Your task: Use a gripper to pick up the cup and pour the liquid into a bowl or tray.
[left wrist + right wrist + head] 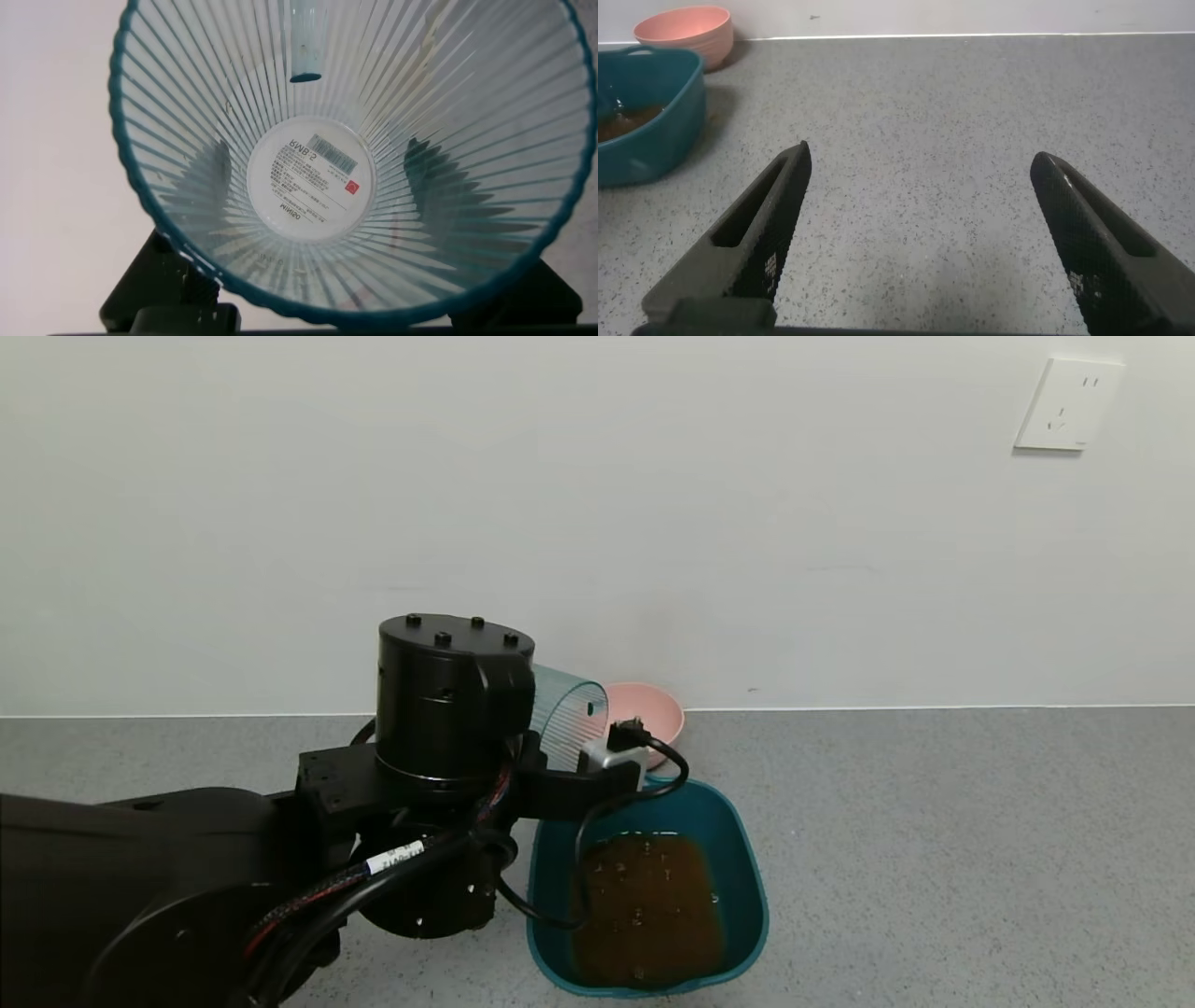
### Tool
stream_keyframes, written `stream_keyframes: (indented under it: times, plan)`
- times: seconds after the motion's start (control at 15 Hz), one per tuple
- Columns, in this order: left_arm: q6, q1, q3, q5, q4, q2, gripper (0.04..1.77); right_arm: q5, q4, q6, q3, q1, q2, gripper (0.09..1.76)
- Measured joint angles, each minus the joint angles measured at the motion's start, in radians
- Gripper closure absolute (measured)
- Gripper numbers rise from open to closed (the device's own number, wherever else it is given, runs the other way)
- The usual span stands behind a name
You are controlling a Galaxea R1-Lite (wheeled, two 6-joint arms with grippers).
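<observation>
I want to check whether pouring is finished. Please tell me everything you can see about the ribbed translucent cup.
The translucent pale blue plastic cup has fine vertical ribs, a darker teal rim and a white barcode label on its base. It looks empty. It is tipped on its side above the dark teal plastic basin, which holds brown liquid. The left end effector grips it: dark fingers show through both walls.

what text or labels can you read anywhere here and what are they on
"RMB 5": heading, as best it reads, on the round white sticker under the base of the cup, seen through it, beside a barcode and a small red square.
Fine print lines below it: too small to read.
White tag on the left arm's cable: print too blurred to read.
Wall socket: no words.
</observation>
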Motion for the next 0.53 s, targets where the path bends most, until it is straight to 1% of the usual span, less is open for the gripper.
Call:
stream_keyframes:
  times: [0.2, 0.4, 0.53]
  plan:
    - [-0.202, 0.017, 0.035, 0.001, 0.001, -0.033, 0.57, 0.0, 0.0, 0.0, 0.0, 0.0, 0.0, 0.14]
    - [-0.39, 0.02, 0.068, -0.006, 0.0, -0.07, 0.57, 0.0, 0.0, 0.0, 0.0, 0.0, 0.0, 0.14]
    - [-0.533, 0.021, 0.08, -0.012, 0.0, -0.091, 0.57, 0.0, 0.0, 0.0, 0.0, 0.0, 0.0, 0.14]
